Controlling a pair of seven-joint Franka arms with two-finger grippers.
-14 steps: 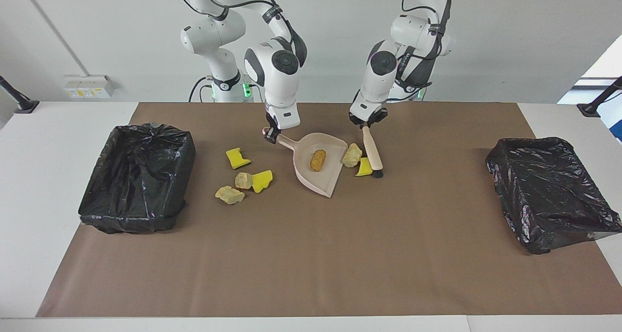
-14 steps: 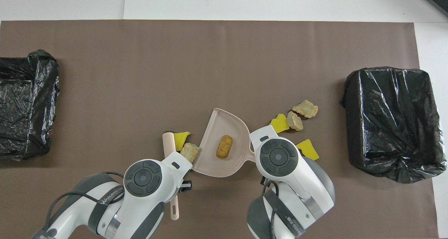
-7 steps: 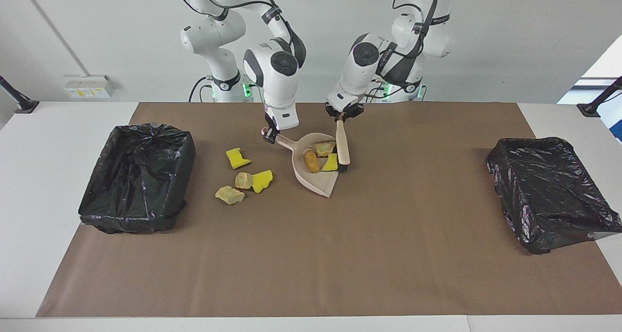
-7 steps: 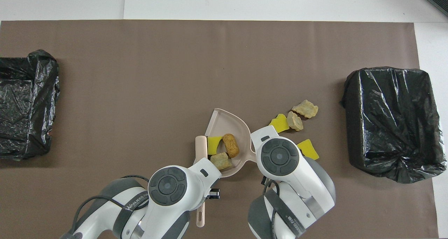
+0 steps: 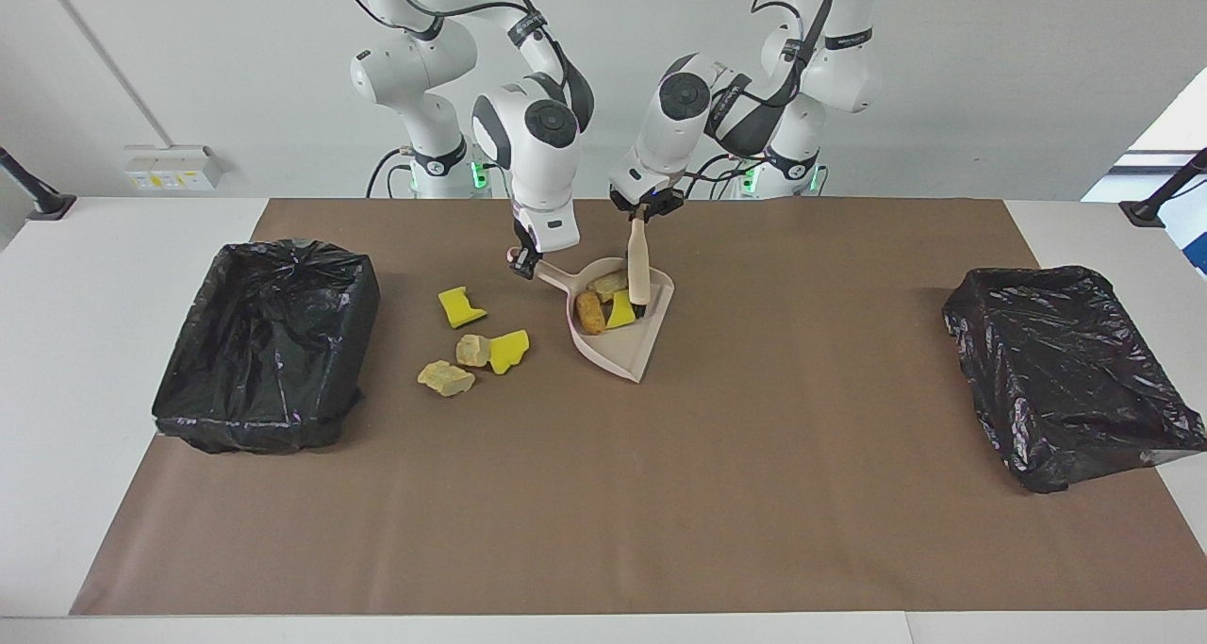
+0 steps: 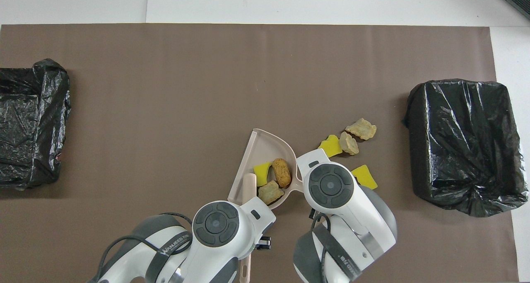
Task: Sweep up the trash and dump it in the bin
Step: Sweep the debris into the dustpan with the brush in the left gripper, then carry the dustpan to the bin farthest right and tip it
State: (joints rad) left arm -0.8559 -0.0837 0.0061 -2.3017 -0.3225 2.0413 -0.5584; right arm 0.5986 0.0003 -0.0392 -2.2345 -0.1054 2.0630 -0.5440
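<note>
A matt brown paper-like sheet [image 5: 603, 493] is seen; crinkled glossy black plastic lines both bins [image 5: 269, 342] [image 5: 1070, 371]; the dustpan [image 5: 622, 347] looks smooth plastic; scraps [image 5: 447, 378] appear rough, spongy.

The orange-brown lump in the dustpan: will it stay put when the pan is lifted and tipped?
The orange-brown lump looks rounded and oblong, so it may roll once the dustpan tilts. Wedged beside a yellow sponge bit near the pan's closed end, it probably holds while level. It is likely light.

Bin [image 6: 29, 121] at the left arm's end cut off by the overhead view's edge.
</note>
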